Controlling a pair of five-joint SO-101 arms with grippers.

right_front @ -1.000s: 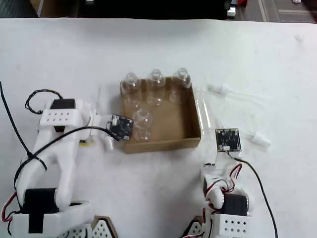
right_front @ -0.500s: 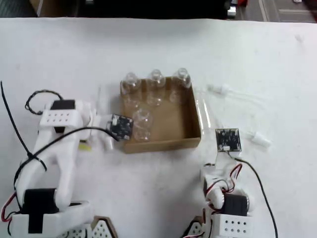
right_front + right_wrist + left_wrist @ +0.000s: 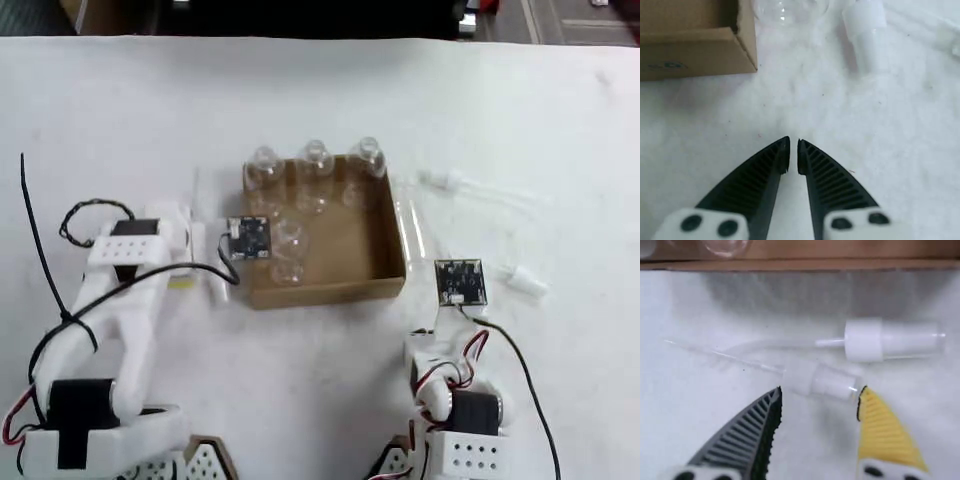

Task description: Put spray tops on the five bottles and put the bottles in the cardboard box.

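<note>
Surface: white table [image 3: 540, 120], with dark floor past its 12 o'clock edge.
Cardboard box [image 3: 360, 250]: mid-table, open on top.
In the box: three bottles [image 3: 314, 160] lined along the 12 o'clock wall, and a fourth bottle [image 3: 288, 250] toward 8 o'clock.
Outside: a fifth bottle [image 3: 412, 228] lies just beside the box's 3 o'clock wall.
Left gripper [image 3: 820, 390]: at the box's 9 o'clock, jaws apart on either side of a spray top [image 3: 815, 380] lying on the table. A second spray top [image 3: 890, 340] lies nearer the box.
Right gripper [image 3: 793, 145]: at the box's 5 o'clock, fingertips almost touching.
Loose spray tops: one [image 3: 445, 180] at the box's 2 o'clock, another [image 3: 525, 280] at its 4 o'clock.
</note>
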